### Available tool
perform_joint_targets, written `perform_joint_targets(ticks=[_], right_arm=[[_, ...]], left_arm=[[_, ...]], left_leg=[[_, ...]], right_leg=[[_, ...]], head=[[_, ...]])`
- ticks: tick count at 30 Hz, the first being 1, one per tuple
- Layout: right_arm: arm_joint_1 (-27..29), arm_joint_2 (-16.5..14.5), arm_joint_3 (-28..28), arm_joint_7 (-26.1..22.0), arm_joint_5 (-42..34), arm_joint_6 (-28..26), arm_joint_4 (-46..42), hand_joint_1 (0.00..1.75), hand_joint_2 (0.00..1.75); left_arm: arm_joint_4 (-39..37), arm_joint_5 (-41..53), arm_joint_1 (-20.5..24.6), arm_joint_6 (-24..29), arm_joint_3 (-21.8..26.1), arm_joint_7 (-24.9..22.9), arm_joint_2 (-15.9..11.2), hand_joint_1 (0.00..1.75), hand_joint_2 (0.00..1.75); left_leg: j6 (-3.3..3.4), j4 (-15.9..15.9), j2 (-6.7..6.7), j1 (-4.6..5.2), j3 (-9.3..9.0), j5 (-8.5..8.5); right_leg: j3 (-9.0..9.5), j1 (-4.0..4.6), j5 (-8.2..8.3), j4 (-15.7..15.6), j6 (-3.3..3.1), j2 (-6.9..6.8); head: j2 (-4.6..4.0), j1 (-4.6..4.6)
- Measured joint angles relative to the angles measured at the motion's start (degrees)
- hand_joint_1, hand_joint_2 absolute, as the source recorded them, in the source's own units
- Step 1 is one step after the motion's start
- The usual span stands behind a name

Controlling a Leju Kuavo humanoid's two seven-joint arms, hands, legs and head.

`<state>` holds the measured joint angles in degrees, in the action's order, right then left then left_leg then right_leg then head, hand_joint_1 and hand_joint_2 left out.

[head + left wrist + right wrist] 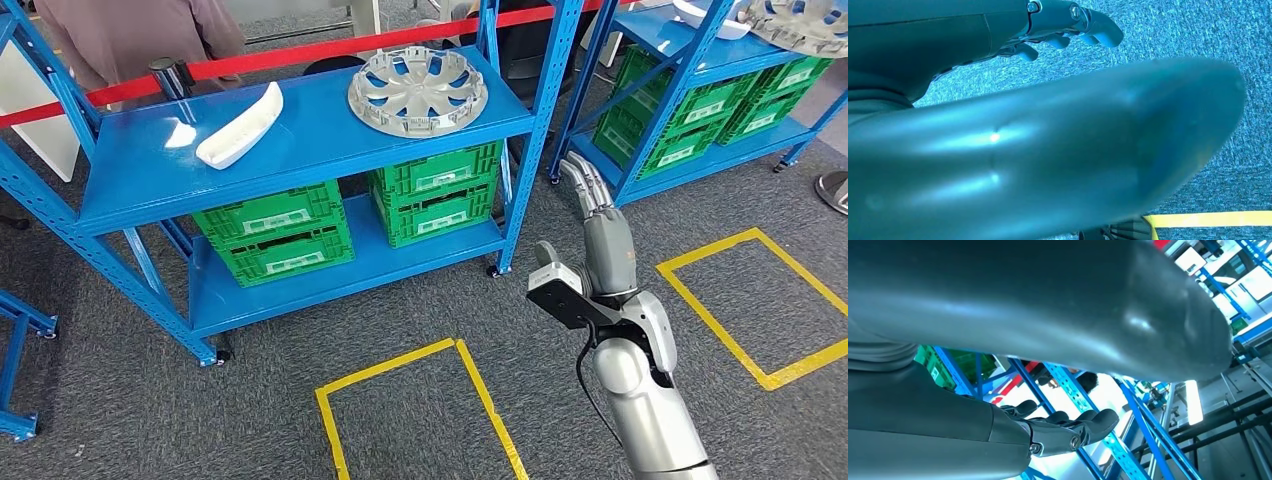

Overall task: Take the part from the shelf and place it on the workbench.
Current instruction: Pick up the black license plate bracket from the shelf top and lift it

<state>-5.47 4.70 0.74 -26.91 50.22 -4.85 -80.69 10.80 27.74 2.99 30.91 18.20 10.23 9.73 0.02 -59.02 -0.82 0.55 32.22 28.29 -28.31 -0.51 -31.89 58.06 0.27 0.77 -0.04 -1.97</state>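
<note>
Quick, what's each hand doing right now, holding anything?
Left hand: open, fingers loosely curled over the carpet, holding nothing.
Right hand: open, fingers extended, holding nothing.

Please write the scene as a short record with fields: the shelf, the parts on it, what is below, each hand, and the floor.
shelf: blue metal shelf, on small wheels
parts on top level: silver wheel cover on the right; long white part on the left
lower level: green crates, stacked in two piles
right hand: raised toward the shelf, fingers extended, holds nothing
left hand: over the grey carpet, holds nothing
floor: grey carpet with yellow tape squares
behind shelf: red barrier tape, a person seated
</note>
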Motion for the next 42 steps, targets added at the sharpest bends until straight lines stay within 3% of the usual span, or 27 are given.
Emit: perform_joint_targets(ticks=[17,21,23,25,27,28,29,30,32,33,35,39,40,42], right_arm=[[2.3,0.0,0.0,-1.4,-1.0,-1.3,-1.9,0.0,0.0],[1.8,0.0,0.0,-1.9,-1.4,-1.2,-2.0,0.0,0.0],[1.4,-0.1,0.0,-2.8,-1.9,-1.2,-2.0,0.0,0.0],[1.1,-0.2,0.1,-3.3,-2.2,-1.2,-2.0,0.0,0.0],[1.1,-0.2,0.1,-3.4,-2.3,-1.2,-1.9,0.0,0.0],[1.2,-0.2,0.1,-3.4,-2.4,-1.2,-1.9,0.0,0.0],[1.2,-0.2,0.1,-3.4,-2.4,-1.2,-1.8,0.0,0.0],[1.3,-0.2,0.1,-3.4,-2.5,-1.2,-1.8,0.0,0.0],[1.3,-0.2,0.1,-3.5,-2.5,-1.2,-1.7,0.0,0.0],[1.4,-0.2,0.1,-3.5,-2.6,-1.2,-1.7,0.0,0.0],[1.7,-0.2,0.1,-3.4,-2.6,-1.2,-1.7,0.0,0.0],[2.3,-0.2,0.1,-3.5,-2.6,-1.3,-1.8,0.0,0.0],[2.3,-0.2,0.1,-3.5,-2.6,-1.3,-1.8,0.0,0.0],[2.4,-0.2,0.1,-3.4,-2.6,-1.3,-1.9,0.0,0.0]], left_arm=[[0.0,-1.0,0.0,-0.4,1.0,0.7,0.0,0.0,0.0],[0.0,-1.3,0.1,-0.5,1.6,0.7,-0.1,0.0,0.0],[0.0,-1.4,0.1,-0.4,1.9,0.7,0.0,0.0,0.0],[0.0,-1.4,0.1,-0.3,2.0,0.7,0.0,0.0,0.0],[0.0,-1.4,0.1,-0.2,2.2,0.7,0.0,0.0,0.0],[0.0,-1.4,0.1,-0.2,2.3,0.7,0.0,0.0,0.0],[0.0,-1.4,0.1,-0.2,2.4,0.7,0.0,0.0,0.0],[0.0,-1.3,0.0,-0.3,2.4,0.7,0.0,0.0,0.0],[0.0,-1.1,0.0,-0.3,2.5,0.7,0.1,0.0,0.0],[0.0,-1.0,0.0,-0.4,2.5,0.7,0.0,0.0,0.0],[0.0,-0.7,0.1,-0.4,2.5,0.7,-0.1,0.0,0.0],[0.0,-0.4,0.1,-0.4,2.5,0.7,-0.1,0.0,0.0],[0.0,-0.4,0.2,-0.4,2.5,0.8,-0.1,0.0,0.0],[0.0,-0.2,0.2,-0.5,2.5,0.8,-0.1,0.0,0.0]], left_leg=[[0.0,0.0,0.01,0.0,0.01,0.0],[0.6,-0.2,-0.04,0.36,0.11,0.23],[1.0,0.9,0.03,-0.09,-0.45,-0.15],[1.41,2.1,0.19,-0.58,-1.23,-0.54],[1.53,2.2,0.26,-0.64,-1.47,-0.39],[1.44,2.2,0.26,-0.69,-1.53,-0.2],[1.26,2.0,0.23,-0.78,-1.66,0.06],[1.0,1.8,0.18,-0.94,-1.86,0.39],[0.22,1.1,0.04,-1.38,-2.3,1.41],[-0.31,0.5,-0.05,-1.43,-2.34,2.0],[-1.21,0.0,-0.2,-1.31,-2.15,2.72],[-2.16,-0.9,0.11,-1.37,-1.99,3.73],[-2.38,-3.2,0.32,-1.4,-0.93,4.75],[-2.56,-10.9,0.56,-1.37,3.42,7.44]], right_leg=[[0.0,0.0,0.0,0.0,0.0,-0.01],[0.03,-0.38,0.16,-0.5,0.5,-0.05],[0.03,-0.24,-0.1,-0.1,0.72,-0.17],[-1.83,-0.14,-1.9,3.7,0.88,-0.33],[-6.47,-0.34,-4.83,11.4,1.17,-0.4],[-8.75,-0.5,-5.46,14.6,1.38,-0.4],[-10.21,-0.69,-4.97,16.0,1.59,-0.42],[-10.54,-0.89,-3.26,15.2,1.82,-0.45],[-8.37,-1.35,1.64,8.6,2.39,-0.55],[-7.16,-1.45,3.13,5.4,2.5,-0.53],[-6.16,-1.35,3.51,2.7,1.93,-0.42],[-5.65,-1.26,2.81,2.6,-0.13,-0.37],[-5.24,-1.3,2.63,2.5,-0.54,-0.44],[-4.59,-1.14,2.14,2.3,-1.15,-0.61]], head=[[0.0,-0.01],[0.0,0.02],[0.0,-0.02],[0.0,-0.18],[0.0,-0.31],[0.0,-0.34],[0.0,-0.33],[0.0,-0.33],[0.0,-0.34],[0.0,-0.46],[0.0,-0.59],[0.0,-0.3],[0.0,-0.19],[0.0,0.03]])
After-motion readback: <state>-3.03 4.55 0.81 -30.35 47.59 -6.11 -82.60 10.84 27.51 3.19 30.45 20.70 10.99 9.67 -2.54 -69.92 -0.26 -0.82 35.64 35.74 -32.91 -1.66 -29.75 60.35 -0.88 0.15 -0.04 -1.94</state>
